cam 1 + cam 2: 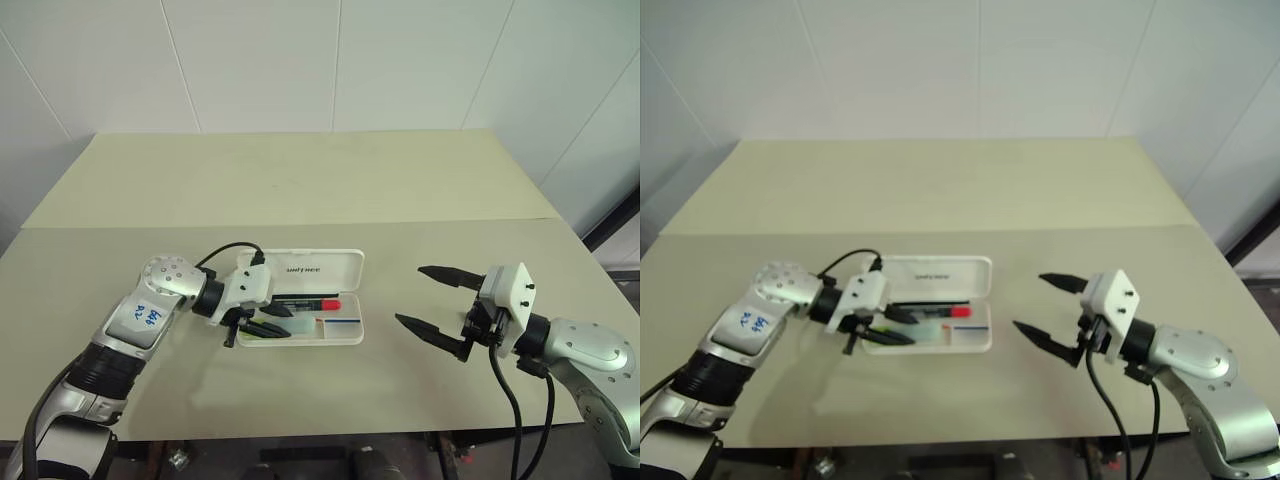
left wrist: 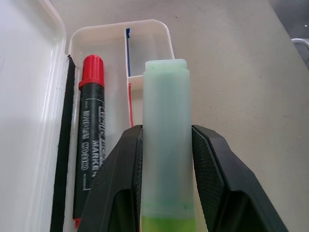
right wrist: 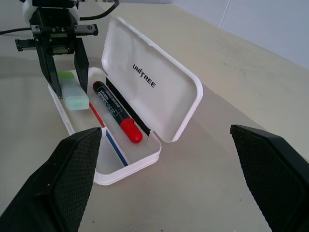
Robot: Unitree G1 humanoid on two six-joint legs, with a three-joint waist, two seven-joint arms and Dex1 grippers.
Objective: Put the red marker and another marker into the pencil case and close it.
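Note:
The white pencil case [image 1: 345, 335] lies open in the middle of the table, its lid [image 3: 145, 79] folded back. The red marker [image 1: 315, 301] lies inside along the hinge side, red cap toward my right arm. At the case's left end my left gripper [image 1: 280, 320] is shut on another marker [image 2: 166, 135], the short green and mint highlighter, and holds it low in the front compartment. I cannot tell whether it touches the bottom. My right gripper [image 1: 410, 295] hangs open to the right of the case, apart from it, with nothing between its fingers.
A red and blue stripe [image 3: 108, 133] marks the divider inside the case. A seam [image 1: 450, 221] crosses the beige table behind the case. The table's front edge [image 1: 330, 432] runs close below both arms. White wall panels stand behind.

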